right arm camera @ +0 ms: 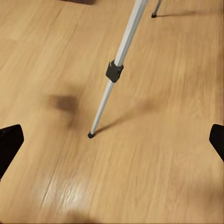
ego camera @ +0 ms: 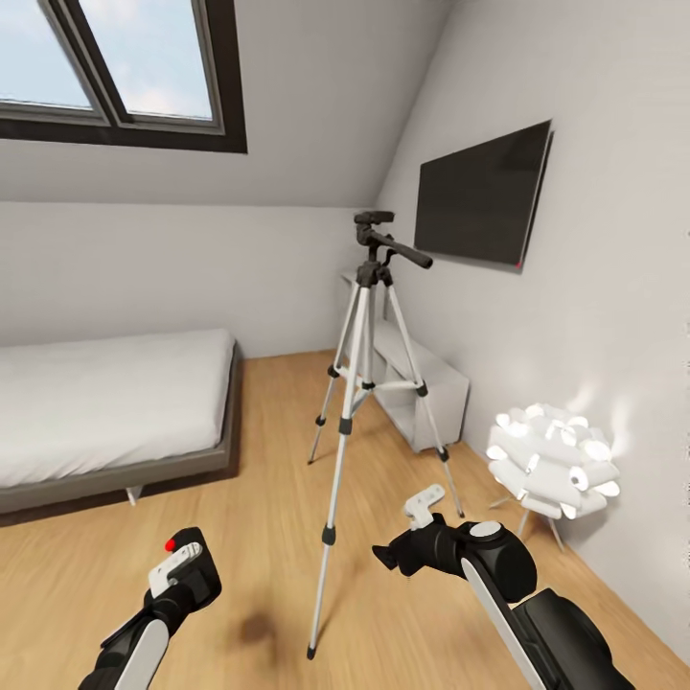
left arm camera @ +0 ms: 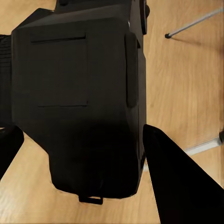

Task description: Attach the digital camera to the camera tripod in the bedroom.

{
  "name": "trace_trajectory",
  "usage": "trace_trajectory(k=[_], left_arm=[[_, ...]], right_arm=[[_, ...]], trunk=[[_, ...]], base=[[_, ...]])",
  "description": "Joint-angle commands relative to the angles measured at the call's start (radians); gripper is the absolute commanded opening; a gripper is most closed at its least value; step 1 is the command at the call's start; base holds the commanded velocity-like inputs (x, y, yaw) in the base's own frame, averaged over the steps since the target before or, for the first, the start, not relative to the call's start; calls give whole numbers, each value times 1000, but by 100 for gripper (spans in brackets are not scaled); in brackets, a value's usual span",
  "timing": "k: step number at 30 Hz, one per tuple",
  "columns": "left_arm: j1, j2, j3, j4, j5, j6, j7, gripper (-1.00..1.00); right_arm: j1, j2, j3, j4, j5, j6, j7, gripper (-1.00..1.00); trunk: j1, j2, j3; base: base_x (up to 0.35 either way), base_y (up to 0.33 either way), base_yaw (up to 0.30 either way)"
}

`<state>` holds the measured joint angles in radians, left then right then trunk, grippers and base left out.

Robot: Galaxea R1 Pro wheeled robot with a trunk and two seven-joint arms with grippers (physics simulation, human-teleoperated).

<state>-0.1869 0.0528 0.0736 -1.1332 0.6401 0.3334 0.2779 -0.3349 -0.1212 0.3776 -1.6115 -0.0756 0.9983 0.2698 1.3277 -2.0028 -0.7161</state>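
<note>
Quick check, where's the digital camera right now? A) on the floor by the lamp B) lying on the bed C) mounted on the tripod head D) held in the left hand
D: the left wrist view shows the digital camera sitting between the fingers of the left hand, while the head of the camera tripod stands bare.

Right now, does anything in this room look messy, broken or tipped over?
Nothing stands out. The camera tripod stands upright on the wood floor, and the left gripper holds the digital camera low.
</note>
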Motion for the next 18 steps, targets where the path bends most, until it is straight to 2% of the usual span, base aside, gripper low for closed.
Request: trace_trajectory(k=[1, 8, 15, 18], left_arm=[[0, 0, 0, -2, 9, 4, 4, -100], [0, 1, 1, -2, 13, 5, 4, -100], [0, 2, 1, -2, 52, 6, 6, -100], [1, 2, 1, -2, 56, 6, 6, -100]], right_arm=[[-1, -1, 1, -1, -7, 5, -4, 100], [-1, -1, 2, -1, -7, 5, -4, 100], [-1, -2, 2, -1, -8, 5, -4, 100], [-1, -2, 2, -1, -8, 5, -4, 100]], trunk=[[-4, 7, 3], [-31, 56, 29], [-57, 105, 52], [-69, 126, 62]], base=[[216, 258, -213], [210, 258, -163], [196, 257, -44], [188, 257, -9]])
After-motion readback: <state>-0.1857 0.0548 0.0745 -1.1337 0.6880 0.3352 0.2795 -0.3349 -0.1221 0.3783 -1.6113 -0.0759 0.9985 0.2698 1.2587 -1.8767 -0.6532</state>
